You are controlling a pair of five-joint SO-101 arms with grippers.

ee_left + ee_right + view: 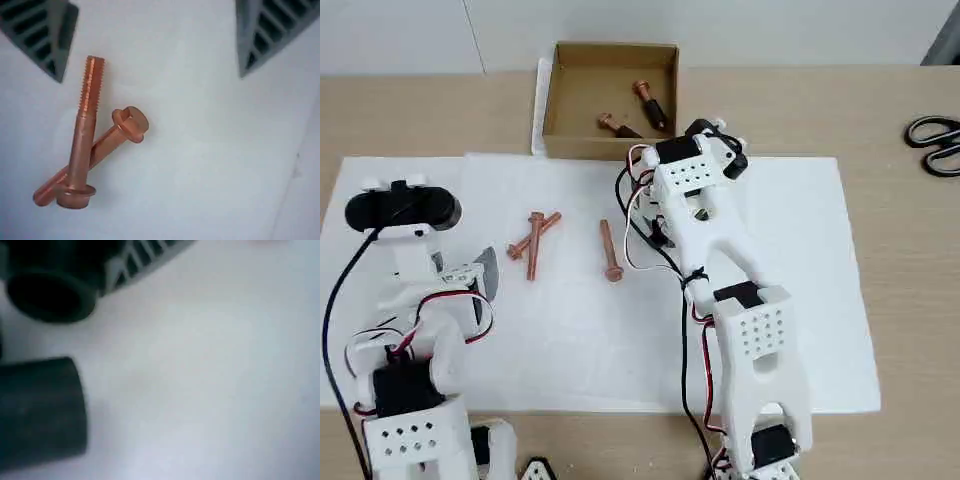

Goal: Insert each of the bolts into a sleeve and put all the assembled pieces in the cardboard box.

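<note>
- The left gripper (150, 75) is released, its jaws spread wide. It hangs over two crossed bolts on the white sheet (790, 210), in the sheet's left half and nearer its far edge.
- The upper bolt (84, 135) lies across the lower bolt (127, 125) and touches it. A third bolt (610, 250) lies alone near the middle of the sheet, well apart from the pair.
- The bolts look like copper-coloured metal, stiff and dense for their size. The smooth round shank will probably roll or slip under a loose pinch.
- The best hold, as I judge it, is across the plain shank just under the flanged head, which leaves the threaded end free to enter a sleeve. The upper bolt should go first, since lifting the lower one would tip its neighbour.
- The right gripper (135, 262) sits low over the sheet at its far edge, just before the cardboard box (560, 100). I cannot tell whether it is released or clenched.
- Two black sleeves are close to it: the lying sleeve (40, 410) rests on its side, and the end-on sleeve (50, 295) shows its open bore.
- The sleeves seem to be rigid, light tubes with a matt surface. They are best held around the outer wall at mid-length, so the bore stays unobstructed.
- The box stands at the middle of the far edge of the table (900, 300) and holds two assembled pieces (650, 100). Three bolts are loose on the sheet.
</note>
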